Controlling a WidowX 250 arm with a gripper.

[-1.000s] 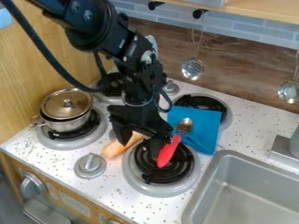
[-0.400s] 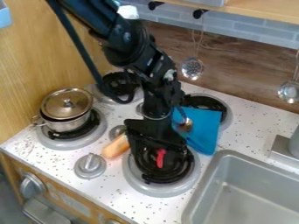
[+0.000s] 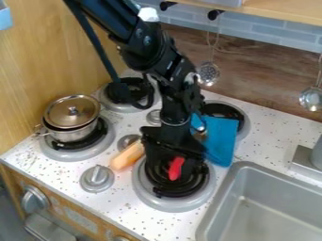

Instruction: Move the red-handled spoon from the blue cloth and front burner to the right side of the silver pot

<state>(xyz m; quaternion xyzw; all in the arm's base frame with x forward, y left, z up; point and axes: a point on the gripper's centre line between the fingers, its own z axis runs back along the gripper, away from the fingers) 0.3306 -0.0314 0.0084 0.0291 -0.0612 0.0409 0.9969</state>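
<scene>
Claw: black, hard and angular, over the front right burner (image 3: 142, 188); cannot tell whether it is spread or pressed together (image 3: 175, 164)
Spoon: smooth red handle over the dark ring-shaped coil (image 3: 165, 192), partly hidden by the claw; shiny metal bowl by the cloth (image 3: 200, 136)
Cloth: flat, blue, matte (image 3: 221, 141)
Peach-coloured piece: smooth, rounded, elongated, left of the claw (image 3: 127, 156)
Pot: round, shiny metal, lidded, on the front left burner (image 3: 71, 133)
Surface: white, dark-speckled (image 3: 125, 197)
Sink: grey, rounded corners (image 3: 267, 212)
Change: since the first frame, the claw has moved rightward and toward the camera, covering more of the spoon
</scene>
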